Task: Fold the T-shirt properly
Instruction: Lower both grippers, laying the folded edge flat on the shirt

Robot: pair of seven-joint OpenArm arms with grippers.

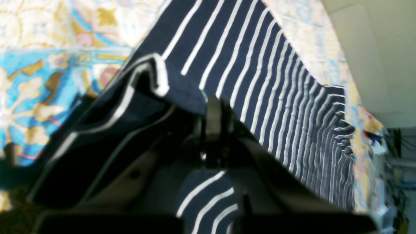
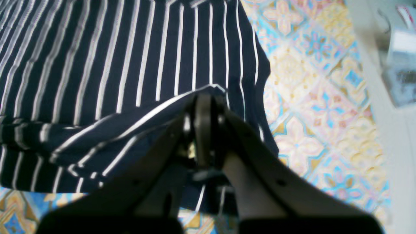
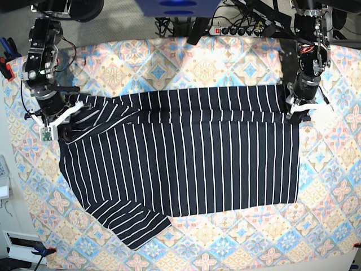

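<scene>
The dark navy T-shirt (image 3: pixel 186 158) with thin white stripes lies spread across the table, one sleeve (image 3: pixel 132 223) pointing to the front left. Its far edge is lifted and doubled over along the back. My left gripper (image 3: pixel 296 113) is at the shirt's back right corner, shut on a pinched fold of the cloth (image 1: pixel 182 94); the left gripper (image 1: pixel 214 109) shows its jaws pressed together. My right gripper (image 3: pixel 59 123) is at the shirt's back left corner. The right gripper (image 2: pixel 203 104) is shut on a raised striped hem, with the T-shirt (image 2: pixel 130 48) stretching away beyond it.
A pastel tile-patterned tablecloth (image 3: pixel 225 243) covers the table under the shirt. A power strip (image 3: pixel 237 29) and cables lie beyond the back edge. Small tools (image 3: pixel 5 62) and white boxes (image 3: pixel 14 243) sit off the table's left side.
</scene>
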